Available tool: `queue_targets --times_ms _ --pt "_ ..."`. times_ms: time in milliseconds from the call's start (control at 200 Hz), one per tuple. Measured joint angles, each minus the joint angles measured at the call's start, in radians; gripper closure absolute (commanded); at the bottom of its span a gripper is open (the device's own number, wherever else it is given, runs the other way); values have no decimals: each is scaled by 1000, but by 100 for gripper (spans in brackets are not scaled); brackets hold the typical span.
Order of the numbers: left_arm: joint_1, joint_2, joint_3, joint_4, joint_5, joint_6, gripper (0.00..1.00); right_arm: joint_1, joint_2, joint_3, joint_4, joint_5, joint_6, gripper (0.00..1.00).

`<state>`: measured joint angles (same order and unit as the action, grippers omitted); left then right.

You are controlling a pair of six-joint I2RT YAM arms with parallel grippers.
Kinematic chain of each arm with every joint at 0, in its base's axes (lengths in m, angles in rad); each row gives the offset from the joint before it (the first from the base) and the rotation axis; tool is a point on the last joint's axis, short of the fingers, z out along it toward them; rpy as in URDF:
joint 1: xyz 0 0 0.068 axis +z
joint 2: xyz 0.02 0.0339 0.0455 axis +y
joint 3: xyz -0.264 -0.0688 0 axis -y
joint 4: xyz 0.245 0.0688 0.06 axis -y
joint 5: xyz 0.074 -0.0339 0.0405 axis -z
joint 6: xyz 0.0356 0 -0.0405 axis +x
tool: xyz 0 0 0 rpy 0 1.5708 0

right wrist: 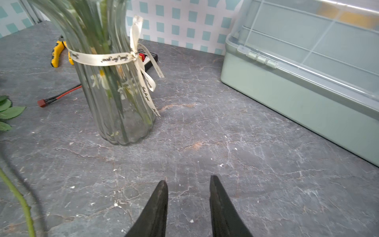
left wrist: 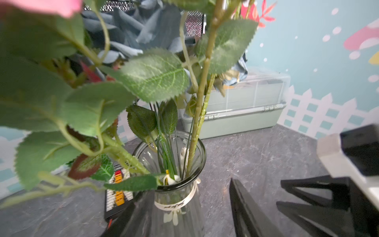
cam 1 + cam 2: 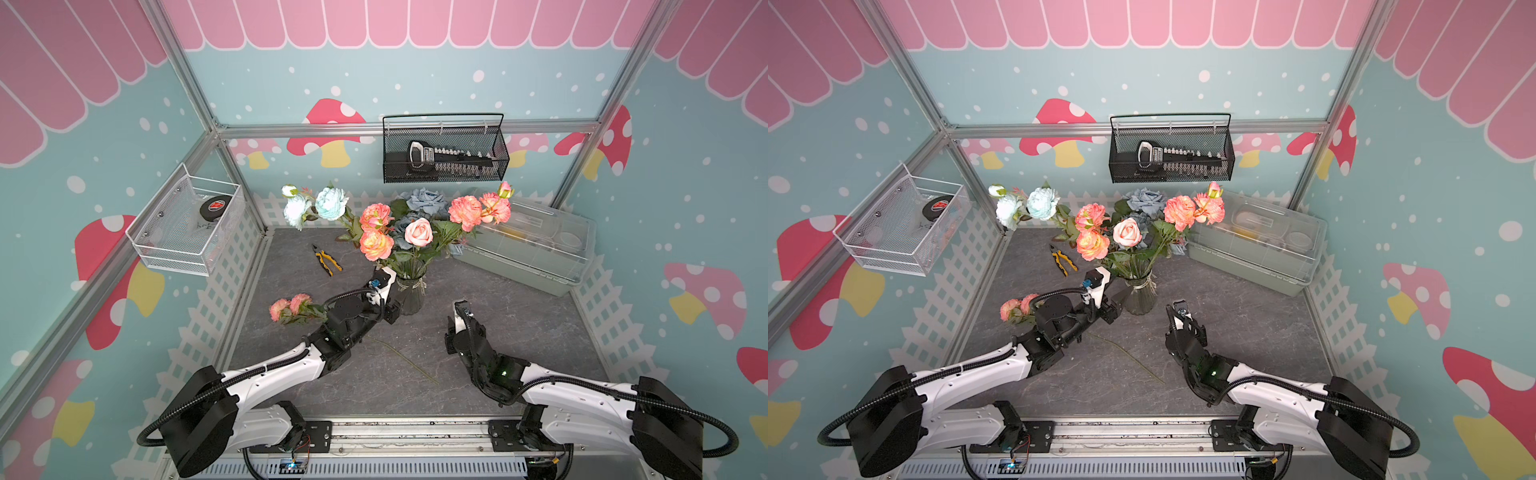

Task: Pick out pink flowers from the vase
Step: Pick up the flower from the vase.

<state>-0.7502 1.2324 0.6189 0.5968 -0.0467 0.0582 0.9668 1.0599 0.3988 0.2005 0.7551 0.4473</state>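
Observation:
The clear ribbed vase (image 3: 411, 293) (image 1: 114, 92), with a cream ribbon at its neck, stands mid-table. It holds pink flowers: coral blooms (image 3: 376, 243) (image 3: 465, 212) and a smooth pink rose (image 3: 418, 231). Another pink spray (image 3: 291, 307) lies on the table to the left, its stem (image 3: 409, 363) running toward the front. My left gripper (image 2: 189, 185) (image 3: 1117, 301) is open and straddles the vase below its neck. One finger (image 2: 139, 207) is against the glass and the other finger (image 2: 242, 205) stands clear of it. My right gripper (image 1: 187, 182) is open and empty above bare table, right of the vase.
Pale aqua blooms (image 3: 330, 203) and grey-blue roses (image 3: 424, 199) share the vase. Yellow pliers (image 3: 326, 259) lie left of it, and a small black board (image 2: 118, 195) with a red lead (image 1: 59, 96) lies behind it. A green lidded box (image 3: 528, 249) fills the back right. Mesh baskets (image 3: 444, 153) (image 3: 187, 224) hang on the walls.

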Motion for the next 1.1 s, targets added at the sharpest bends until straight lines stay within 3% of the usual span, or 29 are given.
queue_targets --times_ms 65,295,1101 --pt "9 0 3 8 11 2 44 -4 -7 -2 -16 11 3 63" --pt "56 13 11 31 29 2 39 -11 0 -2 -31 15 7 61" --pt "116 73 58 53 85 -5 41 -33 52 -2 -43 3 7 60"
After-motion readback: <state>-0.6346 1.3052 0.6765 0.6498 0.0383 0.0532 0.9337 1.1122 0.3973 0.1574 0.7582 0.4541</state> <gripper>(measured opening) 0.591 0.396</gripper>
